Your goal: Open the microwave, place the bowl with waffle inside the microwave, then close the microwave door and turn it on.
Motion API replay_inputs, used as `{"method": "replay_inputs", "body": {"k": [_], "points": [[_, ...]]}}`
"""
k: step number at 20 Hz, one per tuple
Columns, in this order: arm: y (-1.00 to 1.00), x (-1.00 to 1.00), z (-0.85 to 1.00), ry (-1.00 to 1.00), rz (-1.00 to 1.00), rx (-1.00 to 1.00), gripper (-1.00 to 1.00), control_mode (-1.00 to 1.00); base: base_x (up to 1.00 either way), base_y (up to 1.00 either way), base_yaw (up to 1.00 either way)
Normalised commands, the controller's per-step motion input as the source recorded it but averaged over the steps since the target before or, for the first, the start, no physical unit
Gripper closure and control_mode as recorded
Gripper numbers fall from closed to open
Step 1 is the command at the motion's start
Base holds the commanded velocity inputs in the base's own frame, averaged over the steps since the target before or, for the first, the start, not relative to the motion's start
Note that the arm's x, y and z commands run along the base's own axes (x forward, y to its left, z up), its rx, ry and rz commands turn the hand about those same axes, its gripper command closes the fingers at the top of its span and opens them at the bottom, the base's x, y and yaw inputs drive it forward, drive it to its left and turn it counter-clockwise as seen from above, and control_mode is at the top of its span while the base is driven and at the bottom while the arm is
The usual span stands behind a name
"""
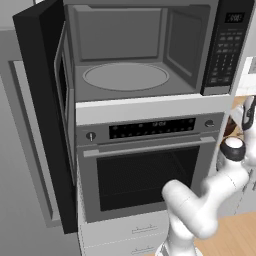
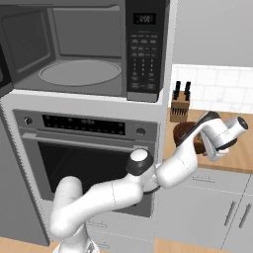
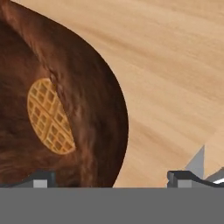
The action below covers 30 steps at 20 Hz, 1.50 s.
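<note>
The microwave [image 1: 120, 50] stands with its grey cavity and pale turntable [image 1: 125, 77] bare. The microwave door [image 1: 40, 100] is swung fully out to the left. Its keypad strip [image 2: 144, 49] sits to the right of the cavity. The reddish-brown bowl [image 3: 92, 100] rests on the wooden counter [image 3: 175, 65] with a round waffle [image 3: 49, 116] inside. My gripper [image 3: 113, 179] is open and straddles the bowl's wall, one fingertip [image 3: 41, 178] over the inside, the other outside. From the right base, the gripper [image 2: 211, 147] hangs over the bowl [image 2: 184, 133], which my arm partly hides.
A steel-fronted oven [image 1: 145, 170] sits directly below the microwave. A knife block [image 2: 179, 106] stands on the counter [image 2: 239, 150] just behind the bowl, against the tiled wall. Grey cabinet fronts [image 2: 217, 207] run under the counter.
</note>
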Motion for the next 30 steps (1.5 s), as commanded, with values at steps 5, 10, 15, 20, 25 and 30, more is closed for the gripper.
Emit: {"method": "replay_inputs", "body": {"k": [5,10,15,20,25,30], "points": [[0.0,0.0,-0.54,0.02,-0.03,-0.19,-1.0,-1.0,0.0,0.0,0.0],[0.13,0.0,-0.3,0.0,-0.01,-0.15,-1.0,-1.0,0.0,0.0,0.0],[0.32,0.04,-0.07,0.0,-0.01,-0.07,1.0,-1.0,0.0,0.0,0.0],[0.48,0.21,-0.14,0.03,-0.03,-0.1,1.0,-1.0,0.0,0.0,0.0],[0.19,0.19,-0.05,0.0,-0.03,-0.02,1.0,-1.0,0.0,0.0,0.0],[-0.25,0.03,0.1,0.0,-0.11,0.18,1.0,-1.0,0.0,0.0,0.0]]}}
